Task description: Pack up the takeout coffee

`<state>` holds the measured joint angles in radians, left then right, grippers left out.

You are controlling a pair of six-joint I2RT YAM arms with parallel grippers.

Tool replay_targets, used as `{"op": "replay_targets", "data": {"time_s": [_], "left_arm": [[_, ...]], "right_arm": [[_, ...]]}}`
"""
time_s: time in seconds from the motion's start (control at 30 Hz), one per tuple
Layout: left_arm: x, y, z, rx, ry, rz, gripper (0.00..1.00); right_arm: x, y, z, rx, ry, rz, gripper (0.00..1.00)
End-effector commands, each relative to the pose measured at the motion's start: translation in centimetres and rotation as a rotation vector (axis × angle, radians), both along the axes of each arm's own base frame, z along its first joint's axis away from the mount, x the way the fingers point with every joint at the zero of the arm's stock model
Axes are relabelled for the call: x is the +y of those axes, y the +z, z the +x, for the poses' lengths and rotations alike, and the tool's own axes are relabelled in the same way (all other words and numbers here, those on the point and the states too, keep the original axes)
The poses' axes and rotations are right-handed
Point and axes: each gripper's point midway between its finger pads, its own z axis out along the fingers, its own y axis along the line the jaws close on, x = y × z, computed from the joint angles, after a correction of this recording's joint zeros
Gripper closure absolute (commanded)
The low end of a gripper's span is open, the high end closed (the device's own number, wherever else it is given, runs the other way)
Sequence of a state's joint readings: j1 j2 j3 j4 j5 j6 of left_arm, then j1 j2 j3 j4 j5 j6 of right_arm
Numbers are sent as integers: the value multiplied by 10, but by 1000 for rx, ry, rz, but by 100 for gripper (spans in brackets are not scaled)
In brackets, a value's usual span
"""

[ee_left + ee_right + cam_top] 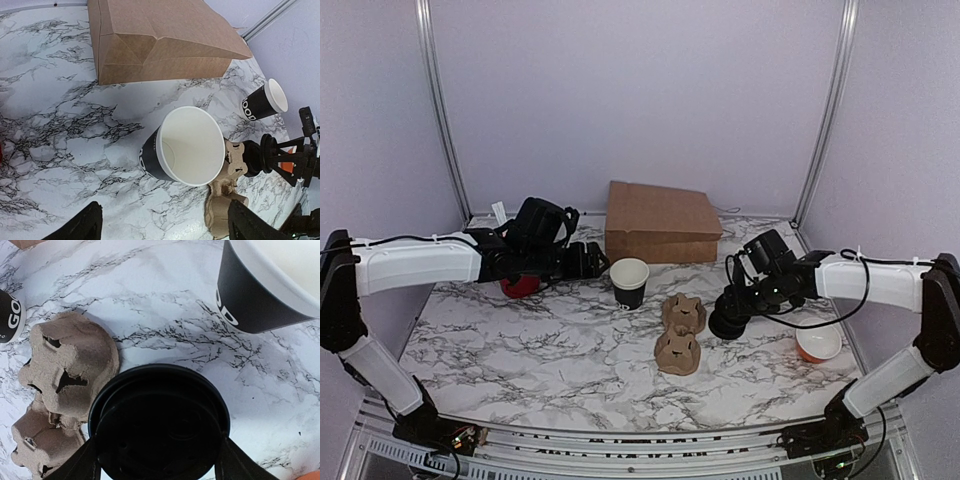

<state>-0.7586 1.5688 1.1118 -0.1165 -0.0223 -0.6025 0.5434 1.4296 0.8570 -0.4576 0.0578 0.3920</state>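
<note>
Jaws of right gripper [156,462] straddle a black cup [159,425] lid from above, one finger either side of it; can't tell if they're pinching it. Lid is just right of cardboard tray [70,365]. Left gripper [165,225] spread wide, empty, farther off.

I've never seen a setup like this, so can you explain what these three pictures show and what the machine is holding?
Two robot arms are bolted to a marbled table. The wide picture looks down from above, behind them; the other two come from cameras on each wrist. On the table: a brown paper bag, a cardboard cup carrier, an open black cup, a second cup and an orange-and-white bowl. The left gripper is open, empty, facing the first. The right gripper straddles a black lid; whether it grips it, or a cup sits beneath, I cannot tell.
</note>
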Motion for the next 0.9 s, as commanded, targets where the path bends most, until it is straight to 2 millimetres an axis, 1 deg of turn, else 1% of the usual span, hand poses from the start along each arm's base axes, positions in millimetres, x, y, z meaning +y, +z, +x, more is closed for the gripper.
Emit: {"op": "replay_targets", "data": {"time_s": [0.0,0.2,0.33,0.63,0.87], "left_arm": [[-2,-6,2,25,-9,73,21],[-12,-14,6,43,-25,131,38],[-17,-17,10,47,-27,158,48],[-27,-29,21,54,-36,217,60],[-35,-35,28,59,-41,230,62]], "right_arm": [[5,28,3,-53,8,20,31],[12,51,7,-104,25,58,31],[17,62,8,-121,40,72,32],[29,92,12,-179,70,144,32],[34,107,16,-211,82,163,32]]}}
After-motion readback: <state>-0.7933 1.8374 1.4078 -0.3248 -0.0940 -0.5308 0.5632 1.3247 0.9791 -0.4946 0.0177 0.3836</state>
